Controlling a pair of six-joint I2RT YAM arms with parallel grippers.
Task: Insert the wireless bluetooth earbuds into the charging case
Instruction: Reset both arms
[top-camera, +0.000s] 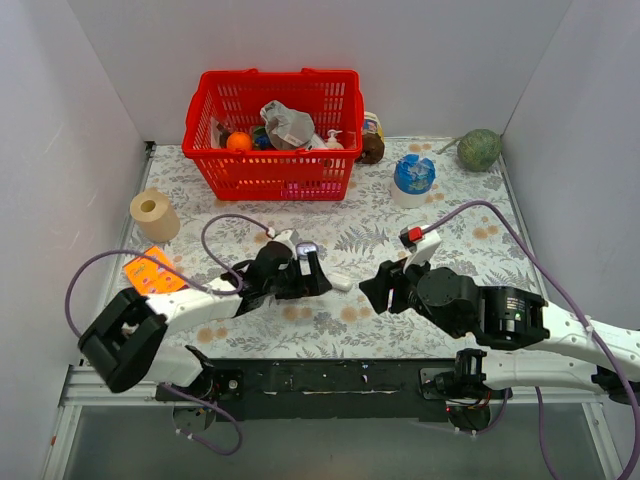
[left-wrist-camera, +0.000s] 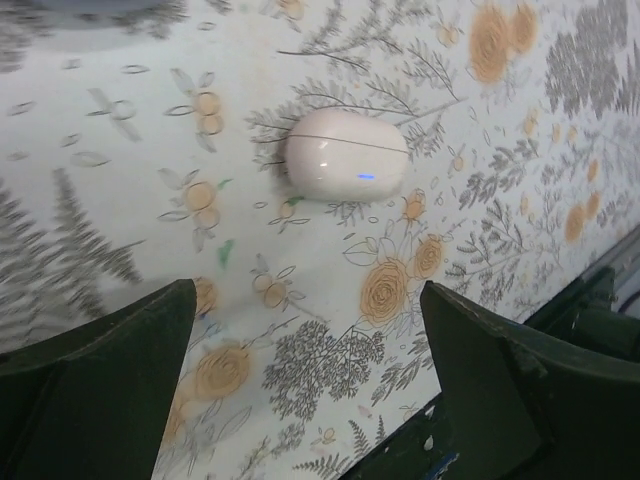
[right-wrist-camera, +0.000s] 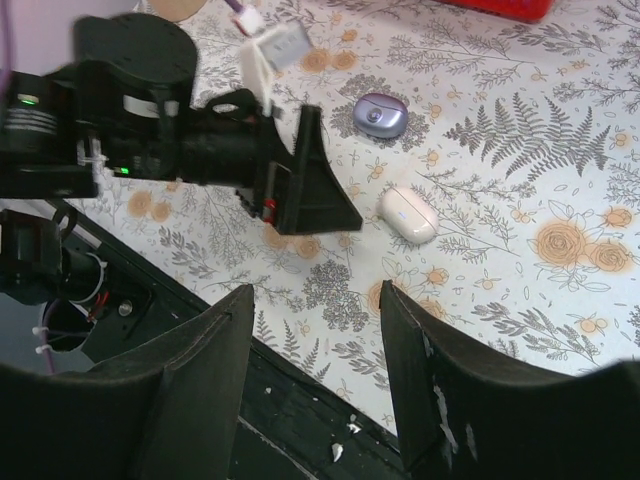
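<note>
A lavender oval thing (right-wrist-camera: 380, 115) lies on the floral cloth, also seen as a pale patch (top-camera: 306, 248) just beyond my left gripper (top-camera: 318, 275). A white pill-shaped case (left-wrist-camera: 346, 153) with a lid seam and a small blue light lies shut ahead of the left gripper (left-wrist-camera: 308, 300), whose jaws are open and hold nothing. The same white case (right-wrist-camera: 408, 213) lies between the two grippers (top-camera: 341, 283). My right gripper (right-wrist-camera: 317, 295) hovers open over the cloth's near edge (top-camera: 372, 288), with nothing between its fingers. The earbuds are out of view.
A red basket (top-camera: 270, 135) of clutter stands at the back. A tape roll (top-camera: 154, 214) and an orange packet (top-camera: 150, 272) lie on the left. A brown jar (top-camera: 372, 140), a blue-white container (top-camera: 414, 175) and a green ball (top-camera: 480, 150) sit back right. A black rail (top-camera: 330, 380) runs along the front.
</note>
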